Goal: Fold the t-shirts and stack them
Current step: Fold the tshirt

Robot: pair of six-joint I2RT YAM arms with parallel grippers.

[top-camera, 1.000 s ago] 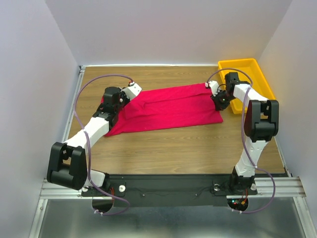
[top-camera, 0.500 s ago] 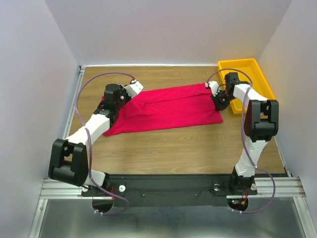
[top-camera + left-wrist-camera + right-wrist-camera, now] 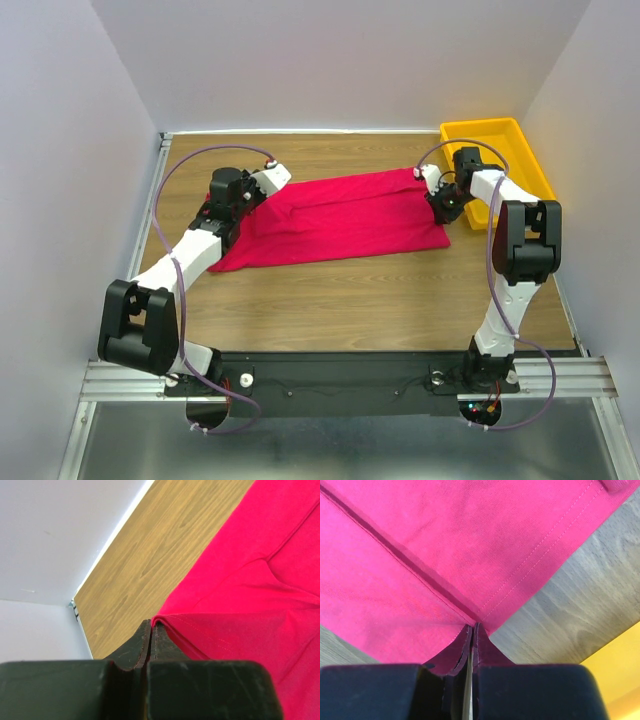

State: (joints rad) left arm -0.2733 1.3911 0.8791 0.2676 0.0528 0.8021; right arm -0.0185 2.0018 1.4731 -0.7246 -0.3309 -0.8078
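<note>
Shirt: crimson-red cotton t-shirt lies spread across the brown wooden worktop; it spans the gap between both arms
Left hand: clenched on a folded edge at the shirt's left end
Right hand: pinched tight on the hem at the right end; near the yellow plastic tray

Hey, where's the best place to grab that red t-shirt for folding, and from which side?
By its two short ends, one arm coming in from each side. The t-shirt lies spread long from left to right, so its thin hemmed edges can be pinched. The left fingers and right fingers are shut there.
</note>
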